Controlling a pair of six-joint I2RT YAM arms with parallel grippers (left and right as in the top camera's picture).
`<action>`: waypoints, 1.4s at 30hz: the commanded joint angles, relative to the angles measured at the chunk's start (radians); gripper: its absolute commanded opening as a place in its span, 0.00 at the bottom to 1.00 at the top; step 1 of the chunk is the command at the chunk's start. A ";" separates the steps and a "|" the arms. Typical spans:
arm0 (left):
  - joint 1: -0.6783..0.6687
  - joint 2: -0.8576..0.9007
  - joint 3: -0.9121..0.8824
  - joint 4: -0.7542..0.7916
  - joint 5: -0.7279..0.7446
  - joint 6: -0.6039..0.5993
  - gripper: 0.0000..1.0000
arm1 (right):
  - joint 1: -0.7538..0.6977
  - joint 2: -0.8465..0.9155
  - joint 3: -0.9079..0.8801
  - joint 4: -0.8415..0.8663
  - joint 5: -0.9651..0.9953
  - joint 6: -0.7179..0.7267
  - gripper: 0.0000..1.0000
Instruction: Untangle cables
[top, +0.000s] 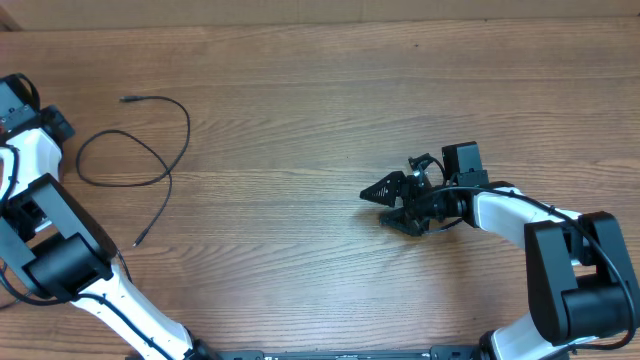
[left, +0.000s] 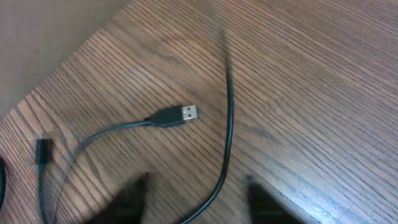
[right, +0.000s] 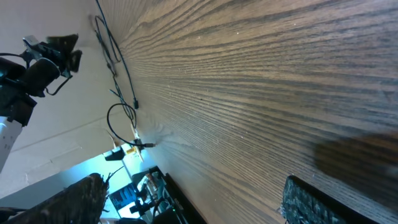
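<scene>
Two tools, both with fingers apart. My left tool (left: 196, 186) hovers low over the desk (top: 320, 90). One strand of the cables (left: 229, 121) runs between its fingers, unclamped, and a silver-tipped USB plug (left: 181, 115) lies just beyond. My right tool (top: 375, 207) grips nothing and sits well apart from that loose tangle.

One wooden table (top: 300, 80), two grippers, left gripper (left: 196, 208) and right gripper (top: 384, 207), and at least two cables (left: 124, 126)
</scene>
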 joint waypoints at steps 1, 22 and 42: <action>0.009 0.016 0.015 -0.005 -0.013 -0.008 1.00 | 0.005 0.005 0.005 0.003 0.010 -0.009 0.89; -0.008 -0.035 0.550 -0.674 0.401 -0.014 1.00 | 0.005 -0.042 0.126 0.095 0.207 -0.013 0.85; -0.455 -0.130 0.531 -1.066 0.319 0.006 1.00 | 0.004 -0.124 0.743 -0.692 0.836 -0.375 0.88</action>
